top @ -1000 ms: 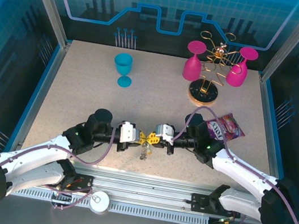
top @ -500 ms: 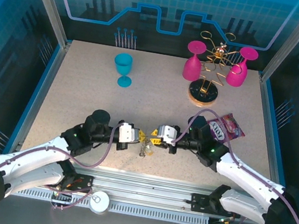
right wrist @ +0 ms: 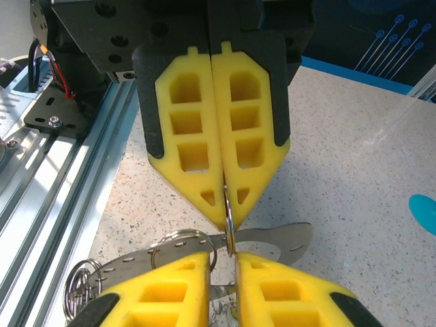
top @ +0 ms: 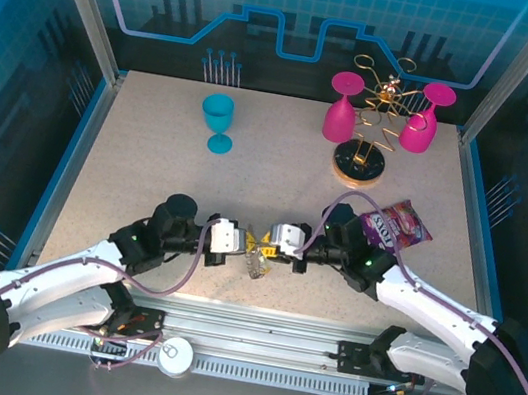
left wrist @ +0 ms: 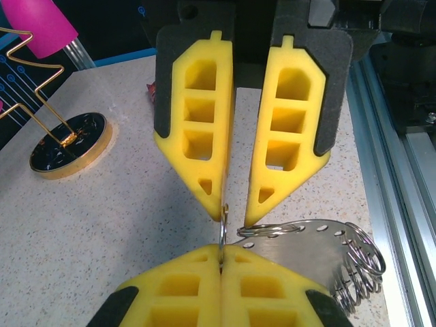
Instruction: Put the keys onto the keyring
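The two grippers meet tip to tip near the middle of the table's [top: 144, 188] near edge. The left gripper [right wrist: 223, 204] is fully closed, its yellow pads pressed together and pinching the keyring [left wrist: 223, 228]. The ring shows edge-on as one thin metal line, so its full outline cannot be made out. The right gripper [left wrist: 235, 216] faces it with a narrow gap between its pads. The ring's free edge sits at the mouth of that gap, close against one pad, but whether the pad touches it cannot be told.

Beside the ring lies a flat metal strip [left wrist: 306, 245] with a row of holes along one edge. It lies partly under the left gripper's fingers, and its join to the ring is hidden. At its outer end sits a bundle of wire split rings [left wrist: 357, 269].

From above, the keys [top: 255, 263] are a tiny grey and yellowish cluster hanging just below where the fingertips meet. They are too small to count or to tell apart by colour.

Towards the far edge stand a teal goblet [top: 219, 121] and a gold wire rack [top: 372, 124] on a round base, with two pink goblets [top: 342, 109] hanging upside down. A snack packet [top: 396, 225] lies near the right edge, partly covered by the right arm's cable.
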Robot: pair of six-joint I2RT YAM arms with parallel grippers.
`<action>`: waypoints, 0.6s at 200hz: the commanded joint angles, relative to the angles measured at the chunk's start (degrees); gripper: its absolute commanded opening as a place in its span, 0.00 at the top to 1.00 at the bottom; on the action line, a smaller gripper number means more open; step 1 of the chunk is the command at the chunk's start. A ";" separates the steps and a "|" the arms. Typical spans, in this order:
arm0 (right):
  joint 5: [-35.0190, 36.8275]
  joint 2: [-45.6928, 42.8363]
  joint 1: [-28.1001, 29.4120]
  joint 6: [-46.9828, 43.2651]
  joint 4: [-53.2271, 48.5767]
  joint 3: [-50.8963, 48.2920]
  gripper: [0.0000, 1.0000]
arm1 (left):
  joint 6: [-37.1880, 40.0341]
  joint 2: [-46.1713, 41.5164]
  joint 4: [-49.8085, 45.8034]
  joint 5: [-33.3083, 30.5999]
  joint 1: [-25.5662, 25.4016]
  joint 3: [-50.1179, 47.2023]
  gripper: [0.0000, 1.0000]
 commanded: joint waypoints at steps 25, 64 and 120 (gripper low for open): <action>1.27 0.58 1.22 -0.63 1.28 1.96 0.82 | 0.86 0.32 0.53 1.51 -0.40 2.09 1.00; 0.11 1.05 1.32 -1.05 0.47 2.41 0.87 | 0.68 0.17 0.61 1.97 -0.42 2.06 1.00; -0.18 2.92 1.93 -1.81 -1.68 3.59 0.90 | 0.60 0.00 0.62 2.36 -0.40 2.18 1.00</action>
